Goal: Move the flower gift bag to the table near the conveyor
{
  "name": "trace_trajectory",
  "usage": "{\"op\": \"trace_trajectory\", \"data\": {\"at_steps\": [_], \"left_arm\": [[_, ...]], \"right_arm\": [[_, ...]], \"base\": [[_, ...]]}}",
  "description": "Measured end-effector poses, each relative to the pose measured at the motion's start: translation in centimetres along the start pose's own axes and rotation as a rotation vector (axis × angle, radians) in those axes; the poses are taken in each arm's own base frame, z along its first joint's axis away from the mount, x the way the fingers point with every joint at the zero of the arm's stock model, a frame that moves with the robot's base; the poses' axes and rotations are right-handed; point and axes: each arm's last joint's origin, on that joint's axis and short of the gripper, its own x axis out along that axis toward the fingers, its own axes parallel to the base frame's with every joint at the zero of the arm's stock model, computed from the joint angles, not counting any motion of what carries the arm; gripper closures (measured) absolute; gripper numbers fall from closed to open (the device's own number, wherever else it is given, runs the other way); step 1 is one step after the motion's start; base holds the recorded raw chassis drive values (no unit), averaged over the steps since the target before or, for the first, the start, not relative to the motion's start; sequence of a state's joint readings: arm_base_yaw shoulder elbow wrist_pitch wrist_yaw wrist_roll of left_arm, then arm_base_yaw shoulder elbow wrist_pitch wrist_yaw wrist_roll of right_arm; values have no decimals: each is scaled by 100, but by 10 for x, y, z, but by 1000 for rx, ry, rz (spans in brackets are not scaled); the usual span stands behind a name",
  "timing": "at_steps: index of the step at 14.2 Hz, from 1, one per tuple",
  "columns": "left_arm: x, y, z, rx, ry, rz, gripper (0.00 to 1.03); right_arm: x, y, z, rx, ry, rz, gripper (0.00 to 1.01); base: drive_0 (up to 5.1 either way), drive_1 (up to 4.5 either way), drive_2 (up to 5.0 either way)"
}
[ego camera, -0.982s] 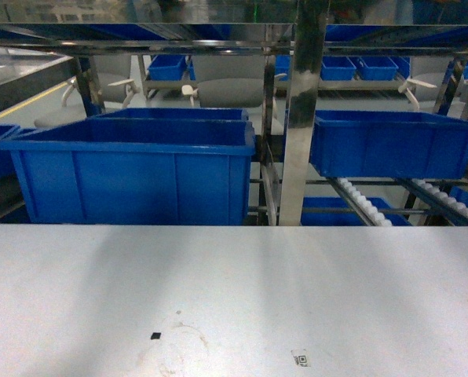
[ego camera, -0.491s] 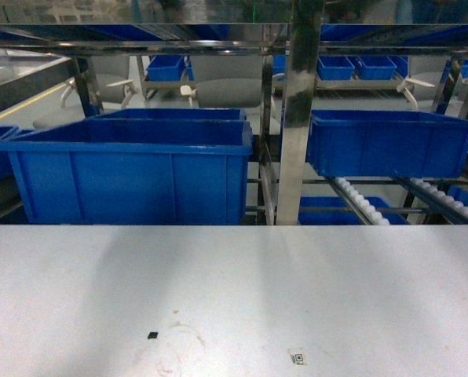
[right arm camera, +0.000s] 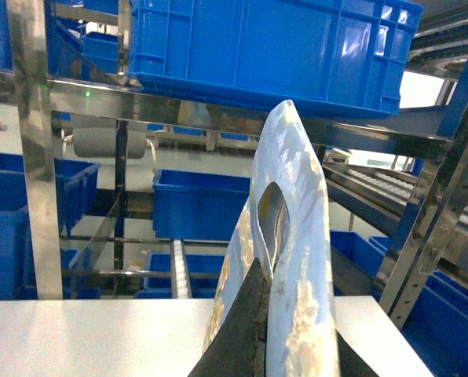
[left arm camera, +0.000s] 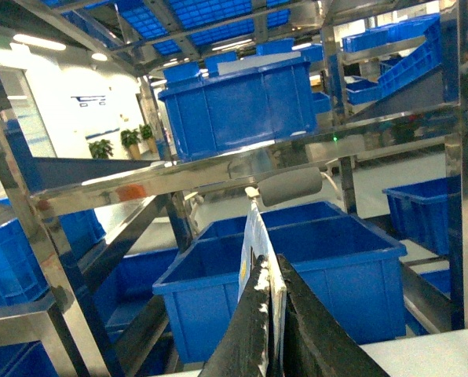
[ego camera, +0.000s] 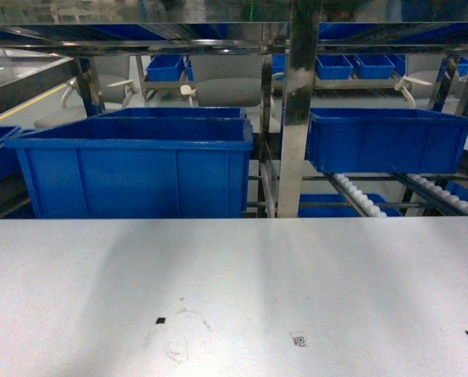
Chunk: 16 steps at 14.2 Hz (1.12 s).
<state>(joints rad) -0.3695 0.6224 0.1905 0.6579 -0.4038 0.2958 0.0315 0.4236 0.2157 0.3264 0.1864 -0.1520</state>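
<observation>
Both grippers are clamped on paper: the right gripper pinches the flower gift bag beside its handle hole, keeping it upright. The left gripper nips a thin printed sheet, perhaps another bag.

Count of items by kind, all three views.

Head view: one table bearing one square code sticker; two large blue bins at the front, a left bin and a right bin, with further small bins behind, number not clear. Two roller tracks of the conveyor show. Right wrist view: one flower gift bag. Left wrist view: one printed item seen edge-on.
</observation>
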Motion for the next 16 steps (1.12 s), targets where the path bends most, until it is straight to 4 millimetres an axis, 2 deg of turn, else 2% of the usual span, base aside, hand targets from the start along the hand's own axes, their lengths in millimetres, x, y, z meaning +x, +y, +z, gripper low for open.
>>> {"op": "trace_trajectory", "data": {"at_steps": [7, 12, 16], "left_arm": [[0, 0, 1, -2, -4, 4, 101], [0, 0, 0, -1, -3, 1, 101], [0, 0, 0, -1, -3, 1, 101]], "right_arm": [[4, 2, 1, 3, -20, 31, 99], [43, 15, -27, 12, 41, 143, 99], [83, 15, -64, 68, 151, 225, 99]], "base": [[0, 0, 0], [0, 0, 0], [0, 0, 0]]}}
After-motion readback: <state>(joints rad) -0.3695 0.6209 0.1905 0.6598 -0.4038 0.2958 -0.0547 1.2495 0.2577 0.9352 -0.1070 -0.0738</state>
